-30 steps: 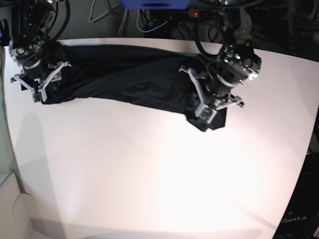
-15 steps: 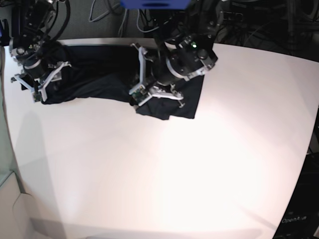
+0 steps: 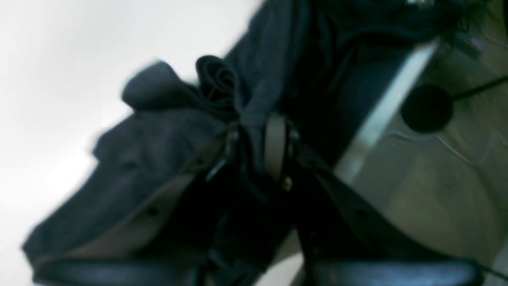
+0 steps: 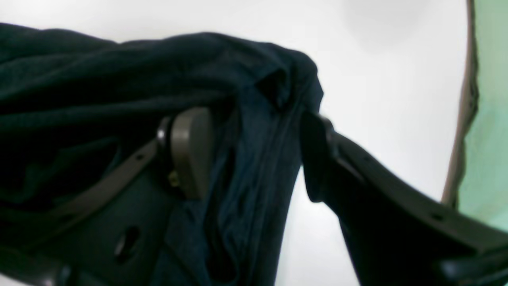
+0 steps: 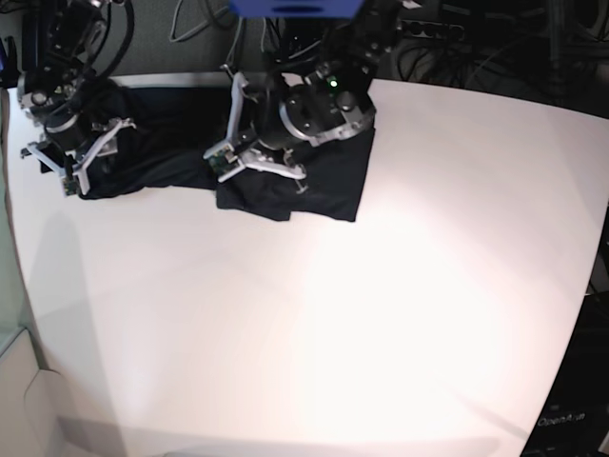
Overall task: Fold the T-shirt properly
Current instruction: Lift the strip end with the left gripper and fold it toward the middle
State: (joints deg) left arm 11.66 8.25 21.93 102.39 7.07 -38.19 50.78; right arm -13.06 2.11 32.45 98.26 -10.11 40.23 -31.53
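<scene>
Base cam sat high above the near side of the white table (image 5: 314, 324), looked down and toward the far edge with cables behind it, wide-angle, whole tabletop in frame. Left wrist cam rode close behind the left gripper (image 3: 254, 147), looked out along its fingers at bunched T-shirt (image 3: 158, 151), table edge and floor to the right; blurred. Right wrist cam sat equally tight behind the right gripper (image 4: 254, 155), faced cloth and bare tabletop, green panel at far right. Base view shared both with the wrists: left gripper (image 5: 249, 160) near centre-top, right gripper (image 5: 78, 160) top-left, same T-shirt (image 5: 324, 181).
</scene>
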